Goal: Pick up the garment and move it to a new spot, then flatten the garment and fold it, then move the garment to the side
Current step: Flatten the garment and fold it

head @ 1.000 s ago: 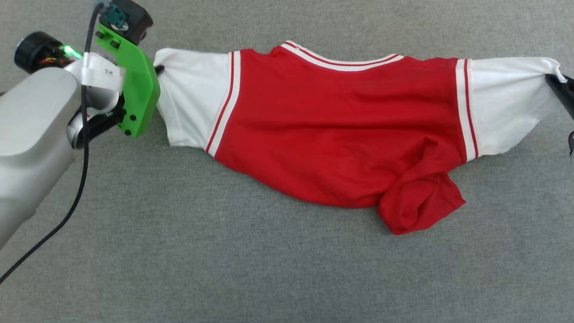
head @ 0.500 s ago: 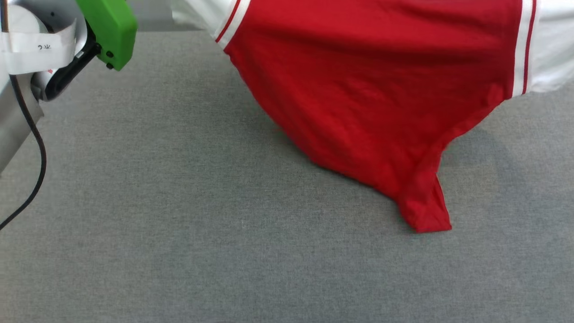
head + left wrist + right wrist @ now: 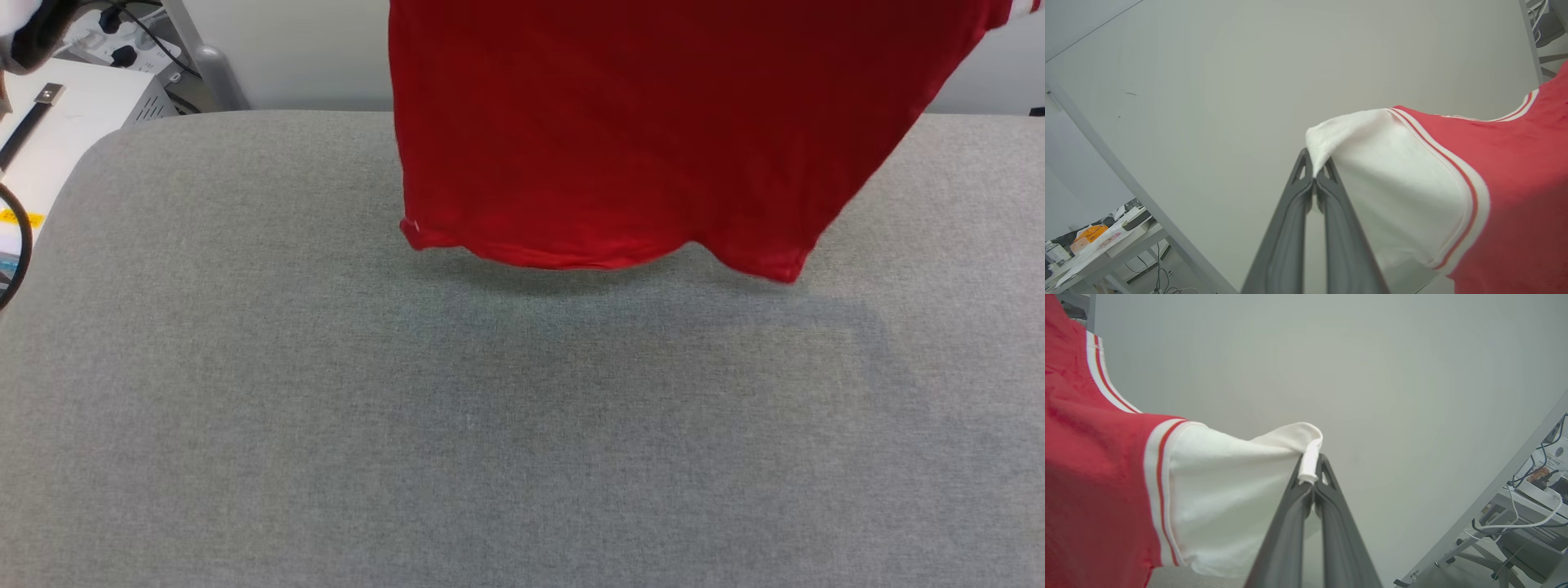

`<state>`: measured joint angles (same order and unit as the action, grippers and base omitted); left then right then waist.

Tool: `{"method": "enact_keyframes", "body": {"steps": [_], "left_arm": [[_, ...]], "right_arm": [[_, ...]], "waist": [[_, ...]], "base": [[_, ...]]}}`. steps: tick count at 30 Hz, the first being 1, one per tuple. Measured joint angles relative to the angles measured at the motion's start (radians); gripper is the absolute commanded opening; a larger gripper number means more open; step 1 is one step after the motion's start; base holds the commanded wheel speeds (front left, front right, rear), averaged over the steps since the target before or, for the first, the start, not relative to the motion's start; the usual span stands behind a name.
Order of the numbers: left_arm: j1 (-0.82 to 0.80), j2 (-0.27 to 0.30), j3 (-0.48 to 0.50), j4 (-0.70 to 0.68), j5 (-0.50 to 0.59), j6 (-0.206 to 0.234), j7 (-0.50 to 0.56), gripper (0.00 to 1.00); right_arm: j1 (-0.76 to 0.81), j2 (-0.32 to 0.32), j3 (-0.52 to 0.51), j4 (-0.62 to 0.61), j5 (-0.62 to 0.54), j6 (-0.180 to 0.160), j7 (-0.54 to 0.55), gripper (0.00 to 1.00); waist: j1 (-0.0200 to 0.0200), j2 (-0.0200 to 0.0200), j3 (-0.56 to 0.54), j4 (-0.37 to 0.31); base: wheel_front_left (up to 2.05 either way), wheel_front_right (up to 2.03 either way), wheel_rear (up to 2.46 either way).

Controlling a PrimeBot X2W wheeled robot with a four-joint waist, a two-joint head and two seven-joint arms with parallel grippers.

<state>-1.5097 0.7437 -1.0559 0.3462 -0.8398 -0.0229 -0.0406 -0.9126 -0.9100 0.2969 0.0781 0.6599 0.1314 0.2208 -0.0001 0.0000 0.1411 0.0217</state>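
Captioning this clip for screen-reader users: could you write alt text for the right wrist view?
The right end effector, jaws shut, pinches the cuff of a white sleeve on a red T-shirt stretched away to the left. Behind is a plain pale wall, with a cable-strewn desk at lower right.

From my screen, the red shirt (image 3: 637,131) hangs down from the top edge, right of centre. Its body is spread wide and fairly smooth. The hem (image 3: 571,260) curves over the far part of the grey cloth-covered tabletop (image 3: 326,408), lower at its right corner than at its left. A soft shadow (image 3: 653,327) lies on the cloth just under the hem. A sliver of white trim (image 3: 1024,10) shows at the top right corner. Beyond the tabletop's rounded far-left corner I see a white box (image 3: 90,106), a grey post (image 3: 204,65), cables (image 3: 122,24) and a pale wall (image 3: 302,49).
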Motion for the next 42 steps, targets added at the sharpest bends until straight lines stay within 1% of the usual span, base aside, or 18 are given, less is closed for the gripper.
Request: {"method": "enact_keyframes", "body": {"steps": [4, 10, 17, 21, 26, 29, 34, 37, 42], "left_arm": [[-0.026, -0.008, 0.004, 0.013, 0.006, 0.002, -0.004, 0.0], [-0.078, -0.022, 0.018, 0.042, 0.006, 0.005, 0.005, 0.0], [-0.165, -0.052, 0.038, 0.101, 0.014, 0.024, 0.024, 0.0], [-0.212, -0.059, 0.043, 0.13, 0.048, 0.032, 0.021, 0.0], [-0.288, -0.07, 0.058, 0.138, 0.094, 0.075, -0.011, 0.0], [-0.32, -0.078, 0.067, 0.135, 0.113, 0.097, -0.026, 0.0], [-0.342, -0.075, 0.077, 0.118, 0.122, 0.119, -0.032, 0.0], [-0.341, -0.068, 0.08, 0.114, 0.119, 0.121, -0.036, 0.0], [-0.302, -0.055, 0.072, 0.124, 0.105, 0.119, -0.048, 0.0]], "right_arm": [[-0.07, 0.018, 0.028, 0.034, -0.004, 0.0, -0.001, 0.0], [-0.192, 0.044, 0.092, 0.105, -0.012, 0.0, 0.005, 0.0], [-0.395, 0.1, 0.184, 0.254, -0.063, 0.0, 0.004, 0.0], [-0.516, 0.138, 0.242, 0.346, -0.094, 0.0, -0.016, 0.0], [-0.696, 0.188, 0.279, 0.473, -0.147, 0.0, -0.081, 0.0], [-0.771, 0.222, 0.29, 0.547, -0.165, 0.0, -0.128, 0.0], [-0.85, 0.271, 0.322, 0.645, -0.189, 0.0, -0.188, 0.0], [-0.879, 0.295, 0.34, 0.695, -0.189, 0.0, -0.21, 0.0], [-0.874, 0.332, 0.392, 0.757, -0.171, 0.0, -0.244, 0.0]], "waist": [[0.0, 0.0, 0.003, 0.006], [0.0, 0.0, 0.04, 0.002], [0.0, 0.0, 0.124, -0.007], [0.0002, 0.0, 0.186, -0.013], [0.0002, 0.0, 0.268, -0.022], [0.0002, 0.0, 0.312, -0.028], [0.0003, 0.0, 0.372, -0.038], [0.0003, 0.0, 0.399, -0.043], [0.0003, 0.0, 0.426, -0.051]], "base": [[0.0, 0.0, 0.0], [0.0, 0.0, 0.0], [0.0, 0.0, 0.0], [0.0, 0.0, 0.0], [0.0, 0.0, 0.0], [0.0, 0.0, 0.0], [0.0, 0.0, 0.0], [0.0, 0.0, 0.0], [0.0, 0.0, 0.0]]}}
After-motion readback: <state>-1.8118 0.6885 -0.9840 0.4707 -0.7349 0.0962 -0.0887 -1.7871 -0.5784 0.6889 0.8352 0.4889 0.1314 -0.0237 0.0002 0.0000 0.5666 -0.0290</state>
